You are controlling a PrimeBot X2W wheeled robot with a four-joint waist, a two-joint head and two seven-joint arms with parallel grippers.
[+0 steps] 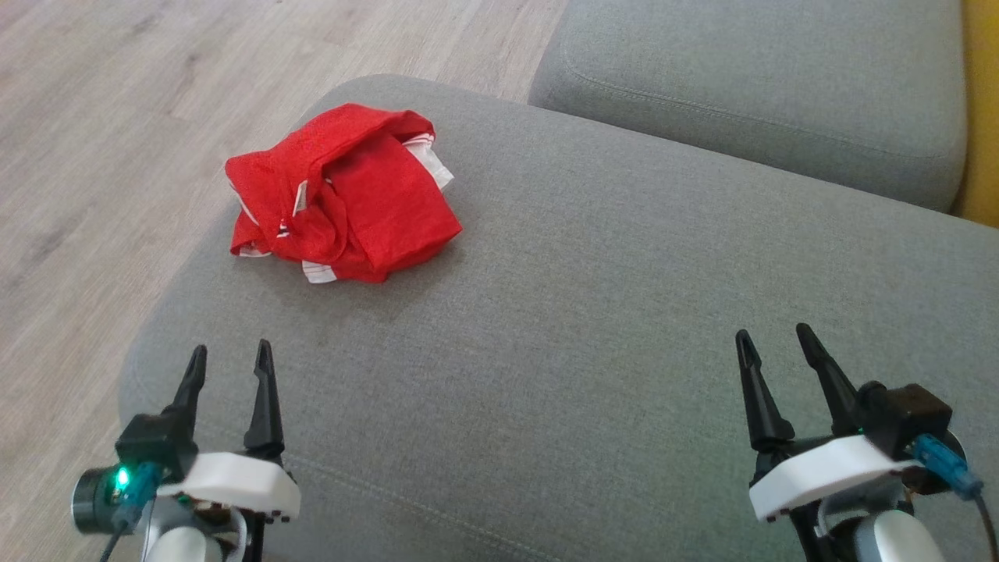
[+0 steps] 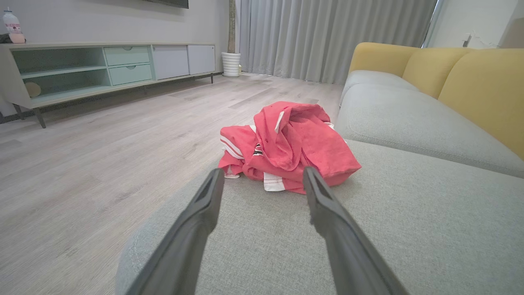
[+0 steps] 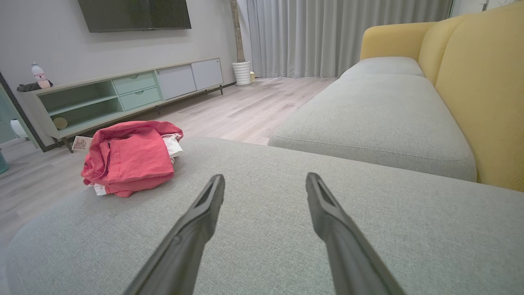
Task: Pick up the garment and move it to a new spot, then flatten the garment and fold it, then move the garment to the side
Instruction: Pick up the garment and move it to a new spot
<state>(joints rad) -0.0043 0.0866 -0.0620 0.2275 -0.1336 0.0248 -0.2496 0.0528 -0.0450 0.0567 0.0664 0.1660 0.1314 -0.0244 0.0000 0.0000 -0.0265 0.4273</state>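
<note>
A red garment (image 1: 343, 199) with white trim lies crumpled in a heap on the grey sofa cushion (image 1: 593, 312), near its far left edge. The same garment (image 2: 286, 145) sits straight ahead between the left fingers in the left wrist view, and the garment (image 3: 131, 157) lies off to the left in the right wrist view. My left gripper (image 1: 230, 355) hovers open over the cushion's near left corner, well short of the cloth. At the near right my right gripper (image 1: 773, 336) is open too, holding nothing.
A second grey cushion (image 1: 765, 86) adjoins at the far right, with the yellow backrest (image 3: 483, 90) behind it. Wooden floor (image 1: 117, 140) drops away past the left edge of the cushion. A low TV cabinet (image 2: 102, 67) and curtains stand across the room.
</note>
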